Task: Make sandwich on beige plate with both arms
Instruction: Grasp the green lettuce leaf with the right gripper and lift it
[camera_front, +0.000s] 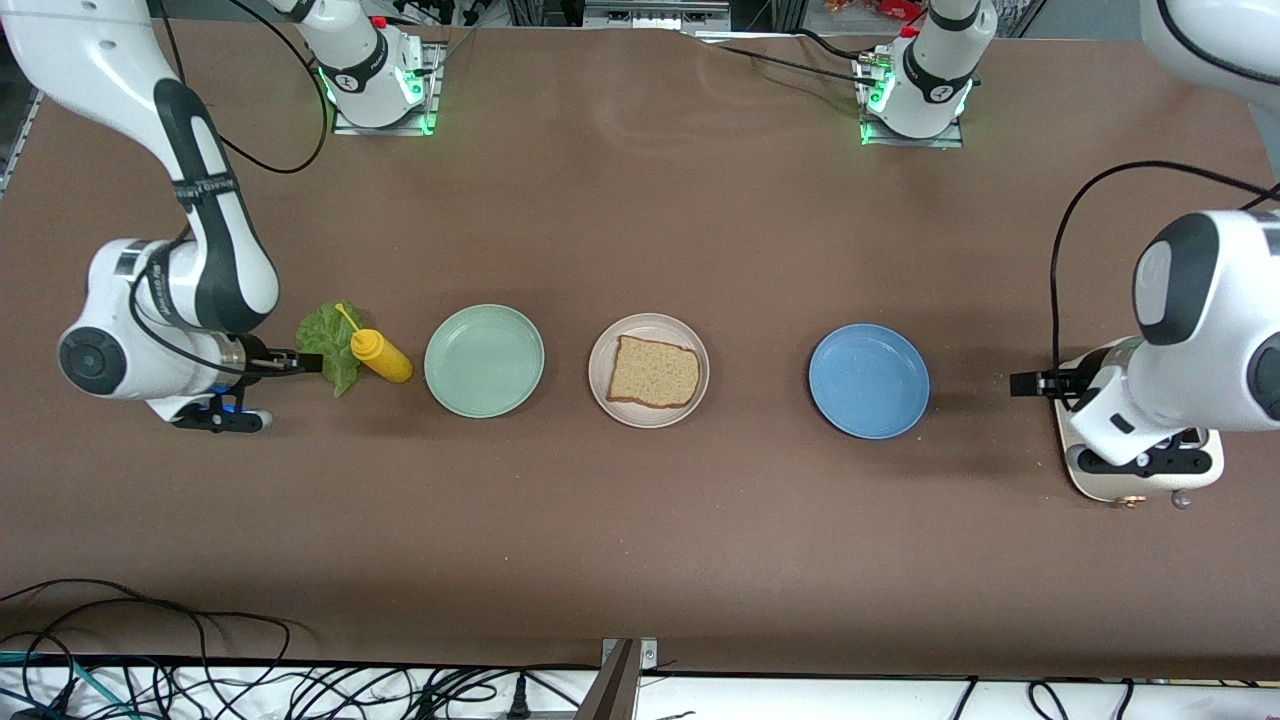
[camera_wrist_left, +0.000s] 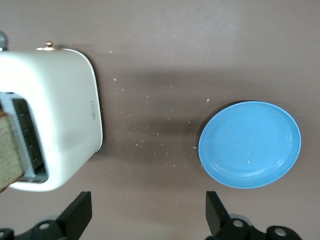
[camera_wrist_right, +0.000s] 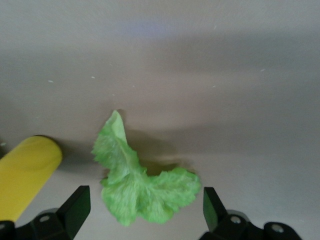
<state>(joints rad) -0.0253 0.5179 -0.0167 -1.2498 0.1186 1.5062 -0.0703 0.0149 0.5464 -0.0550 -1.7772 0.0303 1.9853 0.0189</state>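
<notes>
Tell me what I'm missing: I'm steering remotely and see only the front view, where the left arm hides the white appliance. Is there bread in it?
Observer: Yes. The left wrist view shows a bread slice standing in a slot of the white toaster.
Operator: Is the left gripper ready to take it?
Observer: The left gripper is open and holds nothing.
Operator: And the right one?
Observer: The right gripper is open, its fingers still higher than the lettuce leaf, which lies on the table.
</notes>
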